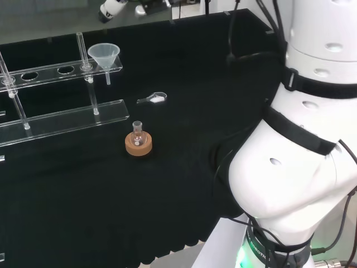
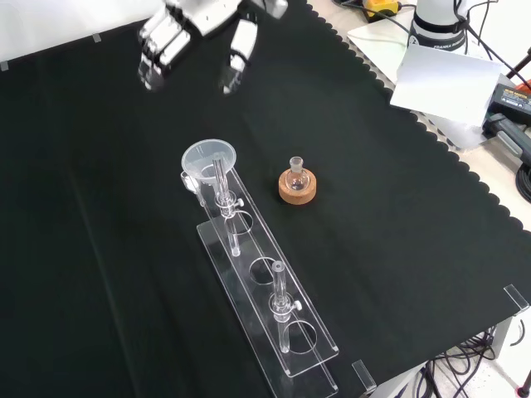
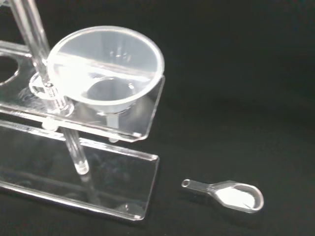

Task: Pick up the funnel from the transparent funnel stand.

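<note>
I see the table (image 1: 184,67) under its black cloth, and on it the transparent funnel stand (image 2: 265,311) — a long rack with an upper shelf of round holes raised on thin posts over a base plate. In the front view the hand (image 2: 178,33) hangs above the cloth beyond the stand's far end, apart from it, its fingers (image 2: 235,62) spread and only slightly bent, holding nothing. The funnel (image 1: 104,54) sits upright in the end hole of the upper shelf, its stem pointing down through it. Near the stand, a small round-bottomed flask (image 2: 296,176) stands on a cork ring (image 2: 297,191). Smallest is a clear scoop (image 3: 231,194) with white powder — lying flat on the cloth just beside the stand's funnel end.
</note>
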Action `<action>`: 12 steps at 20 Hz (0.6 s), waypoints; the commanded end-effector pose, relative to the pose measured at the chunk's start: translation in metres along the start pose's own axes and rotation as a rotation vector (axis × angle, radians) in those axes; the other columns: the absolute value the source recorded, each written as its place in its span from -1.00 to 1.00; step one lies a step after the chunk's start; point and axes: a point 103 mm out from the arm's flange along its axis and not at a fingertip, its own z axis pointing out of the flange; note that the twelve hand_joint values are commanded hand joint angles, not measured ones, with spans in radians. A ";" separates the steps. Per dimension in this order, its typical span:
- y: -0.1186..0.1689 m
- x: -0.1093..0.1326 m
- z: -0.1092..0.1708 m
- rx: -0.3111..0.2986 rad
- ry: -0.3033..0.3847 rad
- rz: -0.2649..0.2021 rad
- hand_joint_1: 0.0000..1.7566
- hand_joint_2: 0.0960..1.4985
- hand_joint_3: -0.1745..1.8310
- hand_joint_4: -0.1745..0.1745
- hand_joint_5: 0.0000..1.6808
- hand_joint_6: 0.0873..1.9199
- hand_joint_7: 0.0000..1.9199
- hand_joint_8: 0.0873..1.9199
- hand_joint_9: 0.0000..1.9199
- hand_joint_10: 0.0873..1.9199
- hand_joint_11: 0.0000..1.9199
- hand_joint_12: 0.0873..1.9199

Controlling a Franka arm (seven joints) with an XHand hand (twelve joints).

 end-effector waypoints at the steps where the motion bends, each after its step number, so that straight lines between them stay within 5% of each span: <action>1: 0.020 0.027 0.019 0.093 -0.005 -0.022 -0.40 0.37 -0.98 0.03 -0.69 -1.00 -1.00 -0.54 -0.87 -0.29 -0.93 0.50; 3: 0.025 0.025 0.023 0.150 -0.006 -0.016 -0.36 0.33 -1.00 0.07 -0.70 -1.00 -1.00 -0.57 -0.91 -0.25 -0.93 0.53; 12: 0.041 0.027 0.040 0.222 -0.018 -0.020 -0.24 0.20 -1.00 0.11 -0.75 -1.00 -1.00 -0.74 -1.00 -0.17 -0.91 0.58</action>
